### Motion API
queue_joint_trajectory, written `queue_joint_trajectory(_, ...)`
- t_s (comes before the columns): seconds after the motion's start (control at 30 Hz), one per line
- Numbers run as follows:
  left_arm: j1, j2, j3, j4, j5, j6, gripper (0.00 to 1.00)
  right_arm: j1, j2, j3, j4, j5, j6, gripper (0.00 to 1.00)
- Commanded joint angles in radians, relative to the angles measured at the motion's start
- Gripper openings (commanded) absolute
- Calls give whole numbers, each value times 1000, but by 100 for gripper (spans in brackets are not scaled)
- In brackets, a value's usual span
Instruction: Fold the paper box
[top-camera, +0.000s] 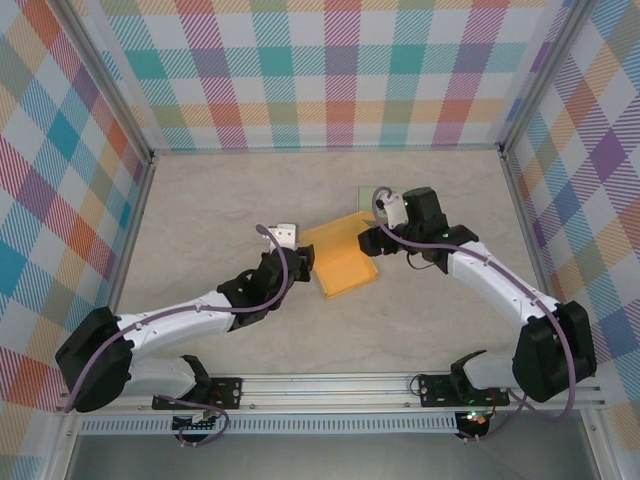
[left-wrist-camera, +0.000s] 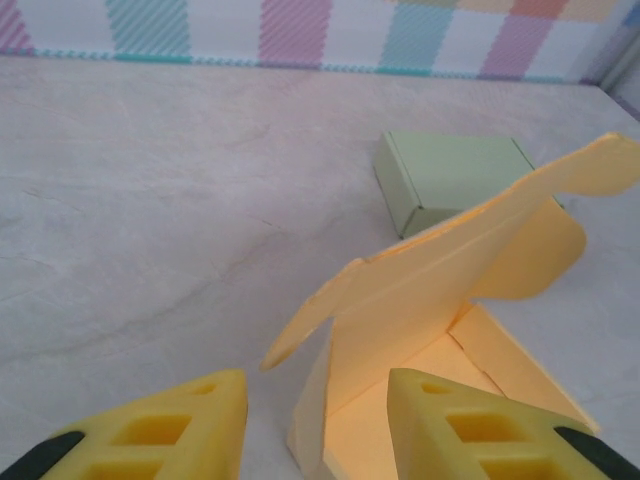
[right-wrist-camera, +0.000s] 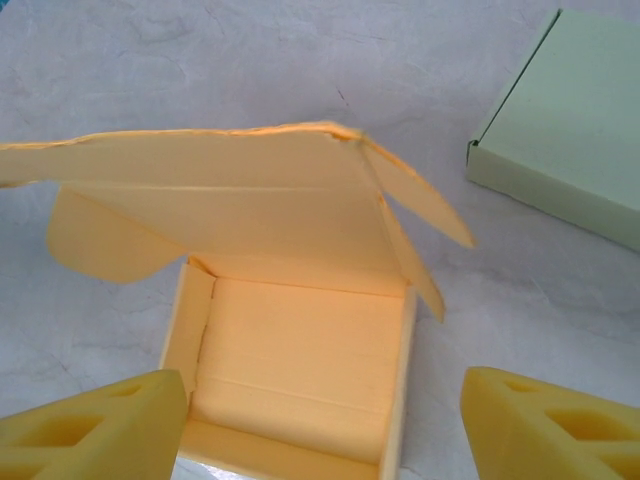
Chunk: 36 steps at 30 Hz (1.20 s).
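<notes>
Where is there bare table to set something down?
Bare: table between the yellow box and left wall, and the strip along the back wall. Crowded: centre, with left gripper, right gripper and green box close round it.

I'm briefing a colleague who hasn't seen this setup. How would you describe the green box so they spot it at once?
On the beige table, find the open yellow box in the middle. Just beyond it, toward the back wall, lies the green box: pale green, closed and flat, while its yellow neighbour gapes with its lid up.
</notes>
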Motion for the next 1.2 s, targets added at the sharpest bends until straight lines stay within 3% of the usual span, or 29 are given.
queue_joint_trajectory(0.0,13,-2,52,-89,150,60,41,-27,46,52,15,-79,-104,71)
queue_joint_trajectory(0.27,42,32,96,-154,111,97,40,-81,170,106,56,-148,-176,71)
queue_joint_trajectory(0.63,63,153,166,-166,113,101,35,-86,282,162,64,-182,-172,57)
queue_joint_trajectory(0.77,67,182,180,-161,105,95,27,-86,303,174,55,-190,-161,48)
queue_joint_trajectory(0.87,69,203,194,-171,95,79,9,-86,305,167,62,-196,-148,43)
queue_joint_trajectory(0.93,70,214,199,-175,89,68,2,-86,304,161,68,-197,-115,36)
queue_joint_trajectory(1.17,70,251,222,-163,90,38,1,-81,289,133,76,-163,-63,21)
